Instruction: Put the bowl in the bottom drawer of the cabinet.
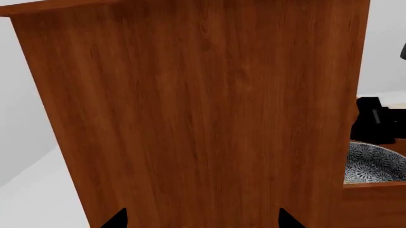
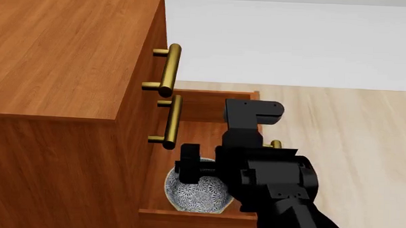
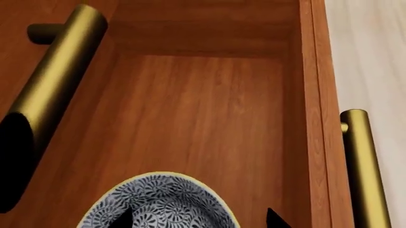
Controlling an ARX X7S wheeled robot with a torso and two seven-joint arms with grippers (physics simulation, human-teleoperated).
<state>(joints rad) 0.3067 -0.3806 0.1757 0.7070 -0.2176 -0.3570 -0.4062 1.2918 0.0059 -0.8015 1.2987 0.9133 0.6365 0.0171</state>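
The blue-patterned bowl (image 2: pixel 196 195) lies inside the pulled-out bottom drawer (image 2: pixel 199 218) of the reddish-brown cabinet (image 2: pixel 63 53), near the drawer's near wall. My right gripper (image 3: pixel 199 219) hangs just above it, open. One fingertip is over the bowl (image 3: pixel 165 204) and the other is outside its rim. The drawer floor (image 3: pixel 203 109) is bare beyond the bowl, and the drawer's brass handle (image 3: pixel 358 166) runs along its front. My left gripper (image 1: pixel 203 219) is open and faces the cabinet's side panel (image 1: pixel 203 114). The bowl (image 1: pixel 374 164) shows past that panel's edge.
The two upper drawers are shut, and their brass handles (image 2: pixel 169 70) (image 2: pixel 172 120) stick out over the open drawer beside my right arm (image 2: pixel 269 172). Pale wood floor (image 2: pixel 351 129) lies in front of the cabinet, with a white wall behind it.
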